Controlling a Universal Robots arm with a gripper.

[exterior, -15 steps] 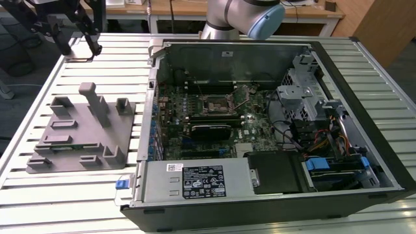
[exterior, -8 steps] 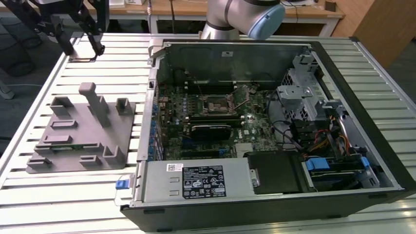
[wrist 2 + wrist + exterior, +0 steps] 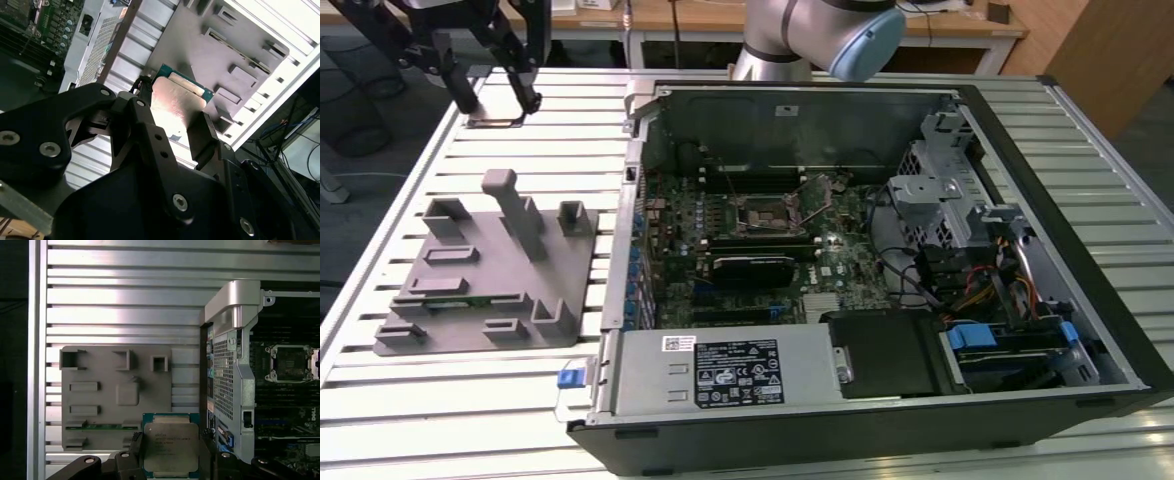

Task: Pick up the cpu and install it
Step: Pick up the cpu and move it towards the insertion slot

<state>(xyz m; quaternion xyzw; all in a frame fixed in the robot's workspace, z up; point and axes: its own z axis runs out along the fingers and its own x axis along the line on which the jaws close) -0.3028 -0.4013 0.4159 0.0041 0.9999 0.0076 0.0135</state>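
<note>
I read the black two-finger gripper (image 3: 171, 452) as closed on the cpu (image 3: 170, 442), a flat square chip with a silver metal lid and green edge, clamped by two opposite edges. Fingers point straight down above the slatted aluminium bench (image 3: 480, 400), at 12 o'clock from the grey moulded fixture tray (image 3: 467, 290). In the exterior view, the metal-framed motherboard socket (image 3: 767, 212) lies at 4 o'clock from the gripper, well apart, inside the open black computer case (image 3: 854, 440).
</note>
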